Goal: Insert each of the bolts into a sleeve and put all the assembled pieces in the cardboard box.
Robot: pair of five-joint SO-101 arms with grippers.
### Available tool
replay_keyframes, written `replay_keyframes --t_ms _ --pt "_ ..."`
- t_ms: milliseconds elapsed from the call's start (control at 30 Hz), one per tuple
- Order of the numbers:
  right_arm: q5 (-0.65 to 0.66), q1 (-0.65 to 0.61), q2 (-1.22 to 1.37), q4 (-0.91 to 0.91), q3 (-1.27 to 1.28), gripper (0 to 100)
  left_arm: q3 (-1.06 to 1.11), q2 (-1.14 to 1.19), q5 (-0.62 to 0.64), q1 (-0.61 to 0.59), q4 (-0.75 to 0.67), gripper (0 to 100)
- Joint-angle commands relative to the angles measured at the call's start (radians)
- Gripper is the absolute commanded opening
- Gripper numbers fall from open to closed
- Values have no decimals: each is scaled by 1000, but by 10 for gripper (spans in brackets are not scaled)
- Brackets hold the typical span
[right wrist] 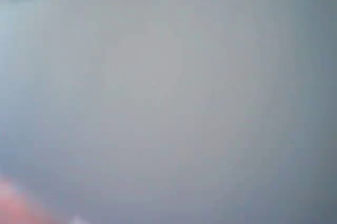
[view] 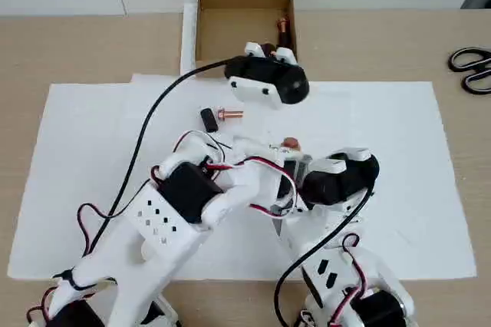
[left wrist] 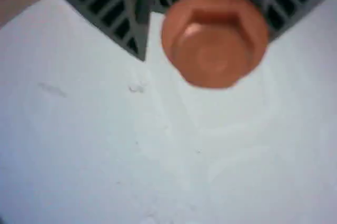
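Close in, the left wrist view shows the left fingers (left wrist: 100, 8) closed on a copper bolt (left wrist: 213, 40). Its hex head faces the camera, its shank is hidden behind the head, and white paper lies beneath. The high view places this held bolt (view: 290, 143) over the paper sheet (view: 92, 150), well apart from the cardboard box (view: 230, 31) on the box's near side.

Between the held bolt and the box lie a loose bolt (view: 230, 114) and a black sleeve (view: 209, 120), just beside each other. Inside the box, a copper piece (view: 282, 31) lies against the right wall.

The right arm (view: 268, 81) hangs over the sheet near the held bolt, and I cannot tell whether it holds anything.

The sheet's far edge runs near the box's front, with open paper left and right of the box. Scissors (view: 472, 68) rest on the bare desk (view: 77, 43), well to the box's right.
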Motion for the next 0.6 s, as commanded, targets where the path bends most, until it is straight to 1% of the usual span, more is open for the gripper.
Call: replay_keyframes --t_ms 0,133,333,433,567 --pt "-5 2 -8 -25 -6 3 -51 -3 6 -31 6 126" --pt "-5 2 -8 -25 -6 3 -48 -3 6 -32 9 124" --pt "-5 2 -8 -25 -8 3 5 -3 5 5 8 123" --pt "-5 2 -8 -25 -8 3 8 -5 3 5 9 123" --pt "-5 2 -8 -25 -8 3 8 -9 -15 6 43 123"
